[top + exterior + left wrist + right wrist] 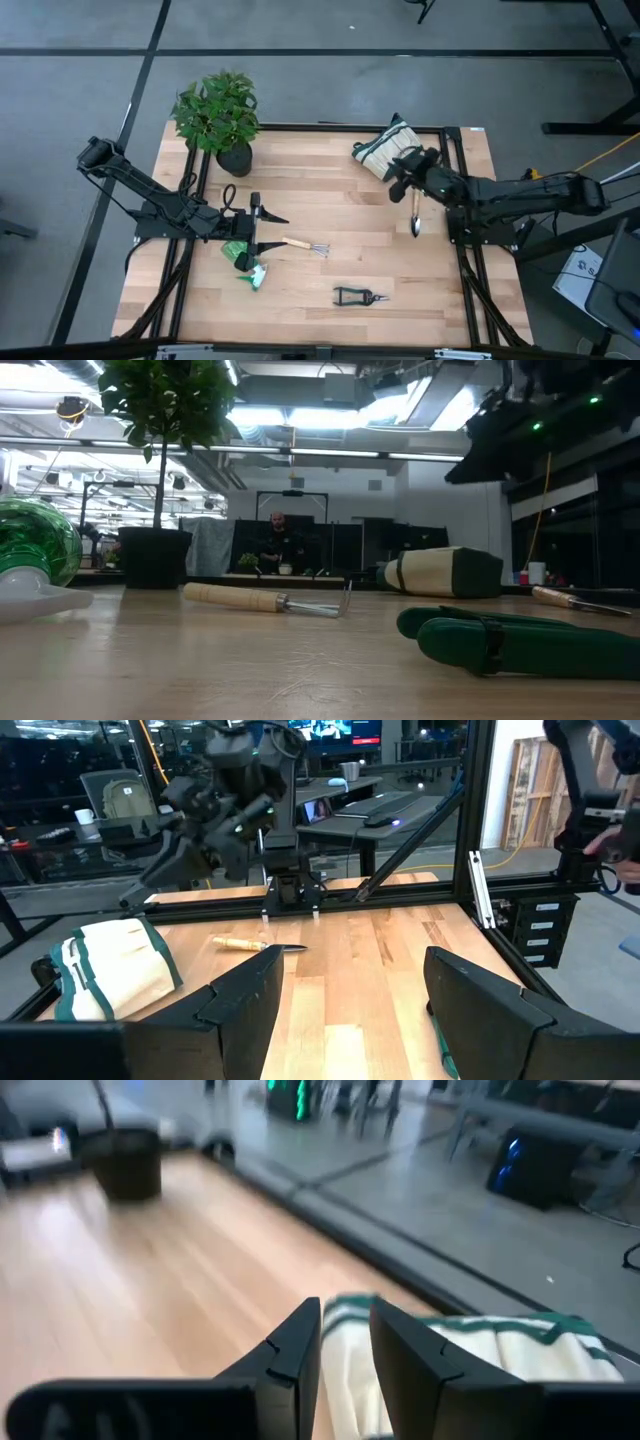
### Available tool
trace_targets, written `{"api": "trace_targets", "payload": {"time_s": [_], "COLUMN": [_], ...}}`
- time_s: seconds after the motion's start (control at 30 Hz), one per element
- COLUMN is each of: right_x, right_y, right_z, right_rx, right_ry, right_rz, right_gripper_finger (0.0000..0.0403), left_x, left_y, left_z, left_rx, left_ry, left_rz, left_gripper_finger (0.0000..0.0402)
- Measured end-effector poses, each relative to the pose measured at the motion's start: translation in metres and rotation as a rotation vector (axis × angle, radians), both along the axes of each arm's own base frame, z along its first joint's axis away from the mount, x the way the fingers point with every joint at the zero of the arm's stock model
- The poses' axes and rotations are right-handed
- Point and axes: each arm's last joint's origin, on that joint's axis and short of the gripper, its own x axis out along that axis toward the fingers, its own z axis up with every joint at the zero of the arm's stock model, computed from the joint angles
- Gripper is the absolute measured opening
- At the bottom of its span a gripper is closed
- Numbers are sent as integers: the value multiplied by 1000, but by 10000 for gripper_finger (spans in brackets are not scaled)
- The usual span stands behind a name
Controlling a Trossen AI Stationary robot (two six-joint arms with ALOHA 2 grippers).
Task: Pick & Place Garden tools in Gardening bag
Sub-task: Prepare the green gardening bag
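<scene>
Bag: the gardening bag lies tipped over near the worktop's far right corner.
Tools: rake, shears mid-worktop; green spray bottle on the left side; trowel near right edge.
Right gripper: at the bag, jaws narrowly parted, empty.
Left gripper: jaws wide apart, empty.

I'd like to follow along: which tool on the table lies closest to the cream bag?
The wooden-handled metal trowel, lying just below the cream, green-trimmed fabric bag on the table's right side. The wooden-handled rake and black pruning shears lie farther off.
</scene>
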Motion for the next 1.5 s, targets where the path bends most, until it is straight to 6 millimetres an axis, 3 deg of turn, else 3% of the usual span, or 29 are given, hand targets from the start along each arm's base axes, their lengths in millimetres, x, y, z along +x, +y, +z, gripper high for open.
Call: {"api": "trace_targets", "payload": {"time_s": [0.4,0.97,1.1,1.37,1.5], "right_x": [25,46,47,43,41], "right_y": [-24,-38,-44,-60,-67], "right_z": [-34,-45,-51,-58,-63], "right_rx": [-15,-61,-15,19,-6], "right_ry": [278,212,221,236,293], "right_rz": [75,90,134,66,58], "right_gripper_finger": [93,98,131,232,257], "left_x": [0,0,0,0,0], "left_y": [0,0,0,0,0], "left_z": [0,0,0,0,0], "left_rx": [0,0,0,0,0], "left_ry": [0,0,0,0,0], "left_rz": [0,0,0,0,0], "left_gripper_finger": [240,240,239,240,240]}}
